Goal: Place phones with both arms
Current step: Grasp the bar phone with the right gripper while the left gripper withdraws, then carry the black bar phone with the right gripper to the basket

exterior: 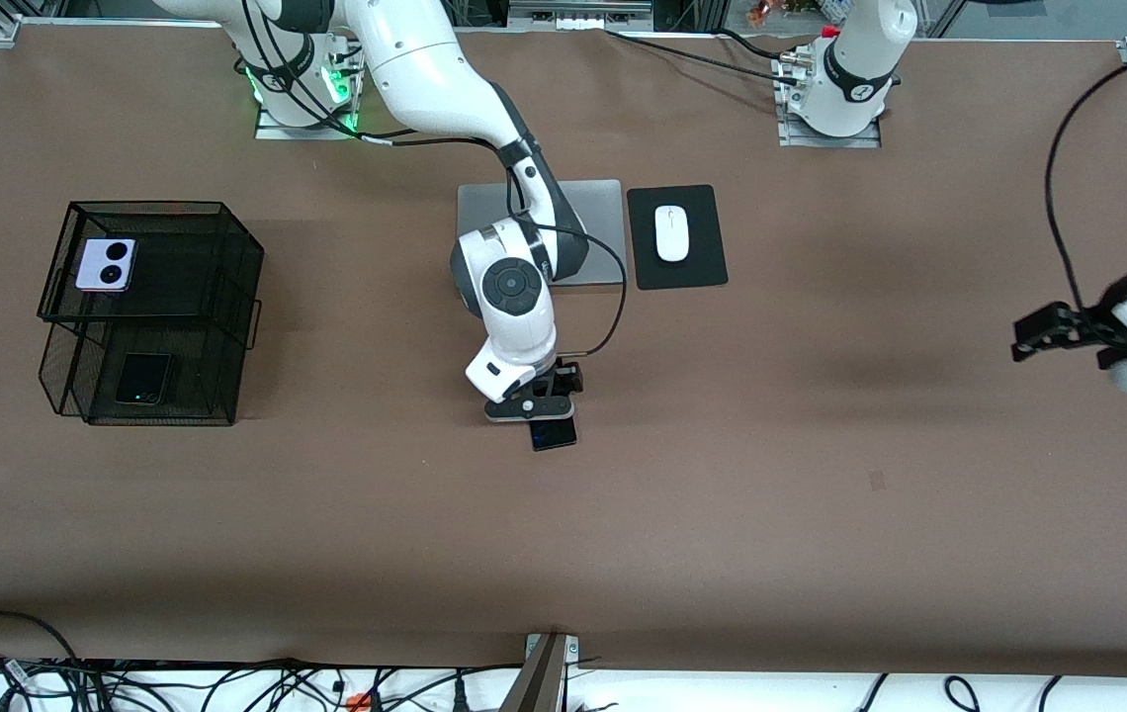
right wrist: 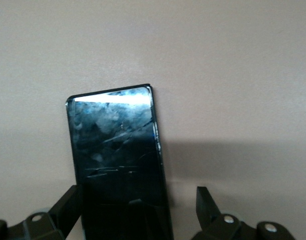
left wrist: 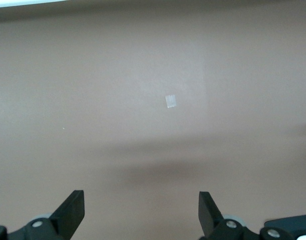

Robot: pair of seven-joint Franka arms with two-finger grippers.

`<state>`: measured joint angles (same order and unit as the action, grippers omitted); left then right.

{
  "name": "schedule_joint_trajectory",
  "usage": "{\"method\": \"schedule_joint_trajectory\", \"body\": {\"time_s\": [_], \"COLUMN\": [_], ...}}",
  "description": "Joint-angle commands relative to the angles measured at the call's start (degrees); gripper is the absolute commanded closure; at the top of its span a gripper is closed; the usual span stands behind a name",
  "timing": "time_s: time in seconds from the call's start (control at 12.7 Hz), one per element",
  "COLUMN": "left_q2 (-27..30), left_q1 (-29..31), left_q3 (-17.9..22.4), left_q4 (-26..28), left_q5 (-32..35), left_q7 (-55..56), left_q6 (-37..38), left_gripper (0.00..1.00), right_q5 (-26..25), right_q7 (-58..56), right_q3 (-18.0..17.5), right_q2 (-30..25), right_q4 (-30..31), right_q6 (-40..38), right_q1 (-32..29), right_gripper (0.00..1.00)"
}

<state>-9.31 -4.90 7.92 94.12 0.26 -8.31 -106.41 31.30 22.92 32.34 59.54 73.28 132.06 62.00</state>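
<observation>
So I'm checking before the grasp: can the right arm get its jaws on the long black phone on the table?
Probably yes. The right gripper is low over the long black phone, jaws open, one on each side of its end in the right wrist view. Bare table surrounds the phone, so nothing blocks the way.

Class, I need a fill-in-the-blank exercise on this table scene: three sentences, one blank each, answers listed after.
1. The squarish lilac-white phone lies on the ____ tier of the black wire-mesh rack.
2. The open right gripper is over the long slim black phone, which lies on the brown ____.
3. The white mouse rests on a ____ mouse pad.

Missing words: top; table; black
</observation>
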Motion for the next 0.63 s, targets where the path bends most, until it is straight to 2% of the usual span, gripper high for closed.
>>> {"method": "schedule_joint_trajectory", "body": {"time_s": [0.0,0.16,0.47,0.55], "left_q2": [8.42,8.26,8.17,8.0], "left_q1": [-0.11,-0.11,-0.11,0.15], "left_q3": [-1.24,-1.33,-1.33,-1.33], "left_q4": [12.99,12.76,12.23,11.53], "left_q5": [1.94,0.97,1.06,0.62], "left_q7": [-0.57,0.23,-0.29,-0.56], "left_q6": [-7.47,-9.25,-9.26,-9.26], "left_gripper": [0.0,0.0,0.0,0.0], "right_q5": [-0.98,-1.33,-1.86,-2.9], "right_q7": [1.61,1.6,1.34,1.08], "right_q3": [-0.44,-2.1,-2.72,-2.72], "right_q2": [0.84,1.11,1.37,1.55], "right_q4": [-0.59,-0.59,-0.59,-0.59], "right_q6": [1.26,2.58,3.12,3.12], "right_q1": [-0.21,-0.3,0.14,0.14], "right_gripper": [0.0,0.0,0.02,0.18]}}
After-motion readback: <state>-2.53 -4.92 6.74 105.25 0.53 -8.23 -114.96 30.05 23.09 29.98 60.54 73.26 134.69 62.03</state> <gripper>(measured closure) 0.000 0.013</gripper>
